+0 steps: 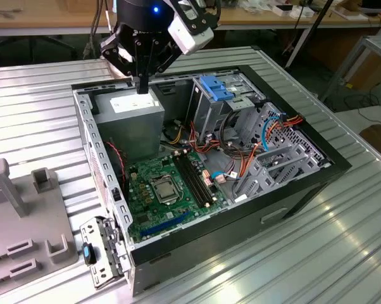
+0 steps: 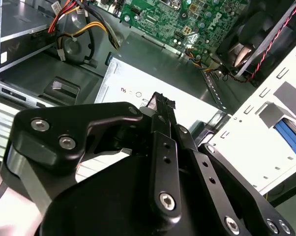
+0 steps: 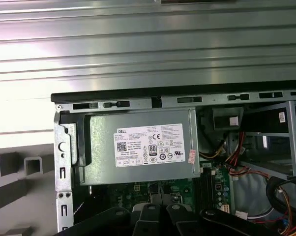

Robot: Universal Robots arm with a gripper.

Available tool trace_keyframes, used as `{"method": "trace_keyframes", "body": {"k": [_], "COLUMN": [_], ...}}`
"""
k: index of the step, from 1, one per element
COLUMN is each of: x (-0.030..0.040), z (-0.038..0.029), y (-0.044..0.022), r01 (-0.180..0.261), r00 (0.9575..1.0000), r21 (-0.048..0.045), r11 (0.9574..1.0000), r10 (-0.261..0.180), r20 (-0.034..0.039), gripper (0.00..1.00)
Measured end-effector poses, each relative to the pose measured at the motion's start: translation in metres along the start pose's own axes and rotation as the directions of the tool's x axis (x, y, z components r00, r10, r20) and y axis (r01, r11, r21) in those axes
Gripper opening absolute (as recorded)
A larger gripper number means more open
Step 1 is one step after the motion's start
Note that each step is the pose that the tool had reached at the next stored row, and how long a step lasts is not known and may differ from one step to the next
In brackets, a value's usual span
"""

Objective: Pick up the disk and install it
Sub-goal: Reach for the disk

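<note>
the black tool point(image 2: 160, 101), fingers together, hangs over the labelled grey power supply point(image 2: 135, 81), green motherboard point(image 2: 187, 19) beside it.

Case point(image 1: 304, 185) on table point(image 1: 38, 95). Inside: power supply point(image 1: 130, 117) at the exterior view's left, motherboard point(image 1: 168, 190) before it, drive cage point(image 1: 266, 161) at the exterior view's right. Pincer point(image 1: 143, 85) over power supply.

An open computer case point(image 1: 260, 221) lies on a ribbed table point(image 1: 342, 253), power supply point(image 1: 130, 126) beside green motherboard point(image 1: 146, 183)

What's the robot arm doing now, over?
Gripper shut, empty, over the power supply. Disk, likely the blue edge beyond the case wall, not gripped. Cables bunched by the drive cage.
</note>
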State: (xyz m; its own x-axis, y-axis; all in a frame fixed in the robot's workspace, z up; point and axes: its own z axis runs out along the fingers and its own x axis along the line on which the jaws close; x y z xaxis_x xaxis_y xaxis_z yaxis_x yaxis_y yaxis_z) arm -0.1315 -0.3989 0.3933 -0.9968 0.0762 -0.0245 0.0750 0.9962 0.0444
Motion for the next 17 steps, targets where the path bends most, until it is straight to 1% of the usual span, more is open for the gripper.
{"method": "trace_keyframes", "body": {"k": [7, 17], "x": [0.0052, 0.0104], "z": [-0.0001, -0.0003], "y": [-0.0004, -0.0008], "r01": [0.000, 0.000], "r00": [1.0000, 1.0000], "r21": [0.0000, 0.0000], "r11": [1.0000, 1.0000], "r10": [0.000, 0.000], "r20": [0.0000, 0.0000], "gripper": [0.11, 0.11]}}
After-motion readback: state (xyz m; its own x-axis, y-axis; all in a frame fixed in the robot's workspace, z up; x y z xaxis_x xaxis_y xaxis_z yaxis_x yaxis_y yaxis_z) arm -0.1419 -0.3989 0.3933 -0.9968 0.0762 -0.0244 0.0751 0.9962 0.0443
